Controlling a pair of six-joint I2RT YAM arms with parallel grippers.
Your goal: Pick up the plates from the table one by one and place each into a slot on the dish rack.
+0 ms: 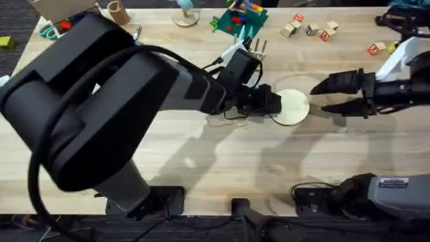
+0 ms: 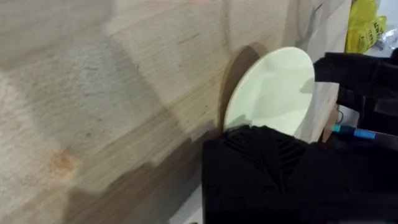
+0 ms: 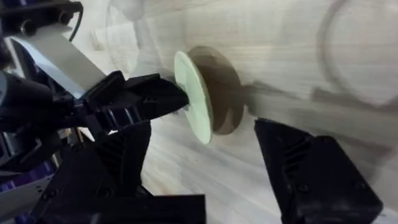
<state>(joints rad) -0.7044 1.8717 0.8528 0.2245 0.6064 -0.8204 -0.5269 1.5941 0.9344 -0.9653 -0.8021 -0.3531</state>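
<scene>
Overhead view: the wooden table spans the scene, crossed from the lower left by the bulky left arm, whose left tool reaches to mid-table and pinches the near rim of the cream-yellow plate. From the right edge, the right tool faces that plate with its two black fingers spread wide, just beside the disc but apart from it. Behind the left arm's wrist, the thin upright pegs of the dish rack rise near the green toy-brick build at the far edge, with small lettered wooden blocks scattered to the right. In the right wrist view the plate stands tilted on edge above the grain, gripped at its rim by the left tool, and its shadow falls on the table below. The risk from here appears twofold: the hold covers only a thin margin of a smooth disc, so a quick swing toward the rack could let the plate pivot or slip out; and with the open right tool so close, either arm's advance could knock the plate loose or bring the tools together.
</scene>
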